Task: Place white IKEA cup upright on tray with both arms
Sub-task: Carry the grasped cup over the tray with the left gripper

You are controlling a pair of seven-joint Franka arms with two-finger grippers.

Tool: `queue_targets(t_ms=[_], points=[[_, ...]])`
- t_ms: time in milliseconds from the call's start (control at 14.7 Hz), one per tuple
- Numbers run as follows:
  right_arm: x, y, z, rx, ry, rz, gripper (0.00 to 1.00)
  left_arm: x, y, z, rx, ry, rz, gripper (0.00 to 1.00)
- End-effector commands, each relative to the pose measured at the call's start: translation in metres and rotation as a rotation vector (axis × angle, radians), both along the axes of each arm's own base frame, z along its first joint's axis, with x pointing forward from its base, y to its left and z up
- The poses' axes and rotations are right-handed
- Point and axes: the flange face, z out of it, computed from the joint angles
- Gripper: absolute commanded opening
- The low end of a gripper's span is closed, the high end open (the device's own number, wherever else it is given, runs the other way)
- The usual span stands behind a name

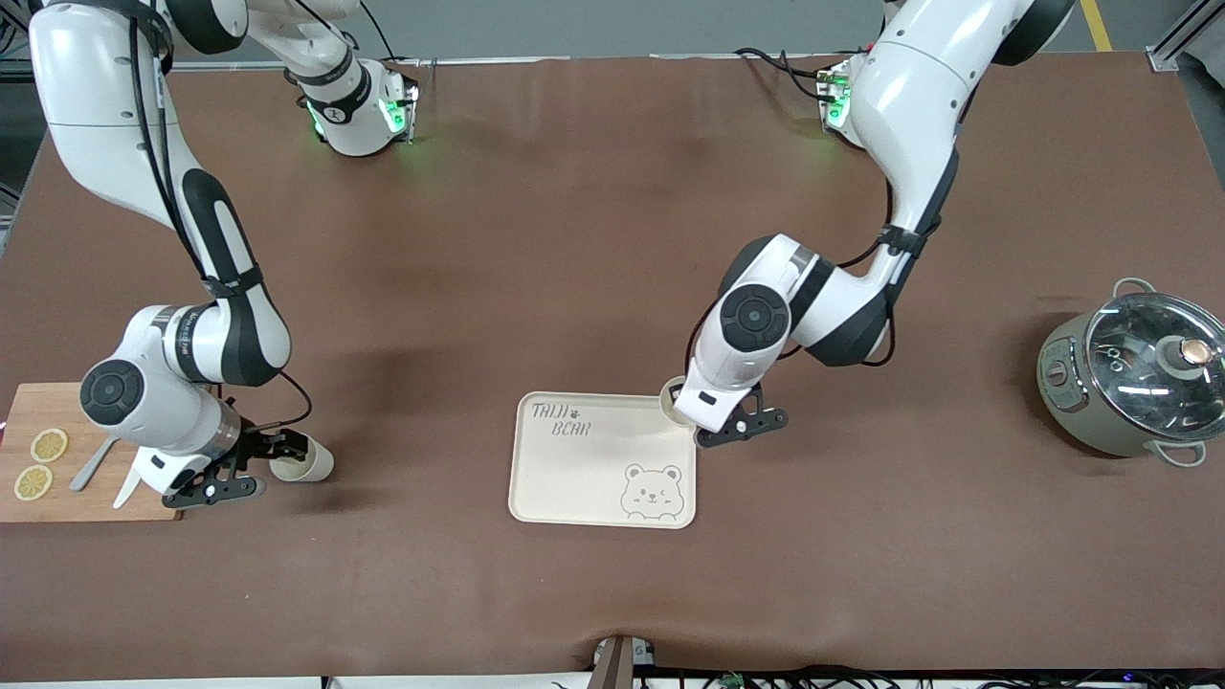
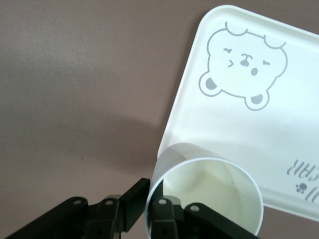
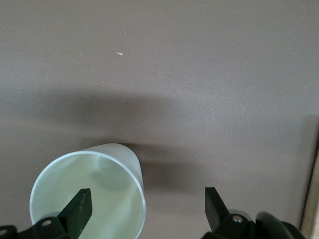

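— Over at the tray's corner, the left gripper (image 2: 149,206) is clamped on the wall of a white cup (image 1: 674,398), one finger inside the mouth and one outside.

— Where exactly on the tray (image 1: 574,478)?

— The corner farthest from the front camera, toward the left arm's end of the table. The cup's mouth faces up. Whether its base touches the tray, I can't tell; the wrist covers it.

— And the bear face (image 1: 651,491)?

— Nearer the front camera, same end of the tray, nothing on it.

— What about the right arm?

— The right gripper (image 3: 147,199) is low at the right arm's end of the table, jaws spread wide. One finger (image 3: 77,209) sits inside the mouth of a second cup (image 1: 304,461), the other well outside it. No squeeze on it.

— How does that cup stand?

— Upright on the brown table, mouth toward the gripper, just beside the cutting board (image 1: 57,502) with its lemon slices (image 1: 48,445).

— Anything else?

— A lidded pot (image 1: 1134,383) at the left arm's end, well apart from the tray.
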Motion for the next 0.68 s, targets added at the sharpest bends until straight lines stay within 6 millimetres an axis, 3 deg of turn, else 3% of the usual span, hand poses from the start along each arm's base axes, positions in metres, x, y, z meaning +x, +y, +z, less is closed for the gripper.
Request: queue_targets(t_ms=[0, 611], points=[[-0.001, 0.001, -0.002, 0.004, -0.010, 0.015, 1.00, 0.006, -0.019, -0.011, 0.061, -0.042, 0.022, 0.00], [-0.002, 0.000, -0.006, 0.004, -0.008, 0.014, 1.00, 0.014, -0.045, -0.042, -0.005, -0.118, 0.042, 0.00]])
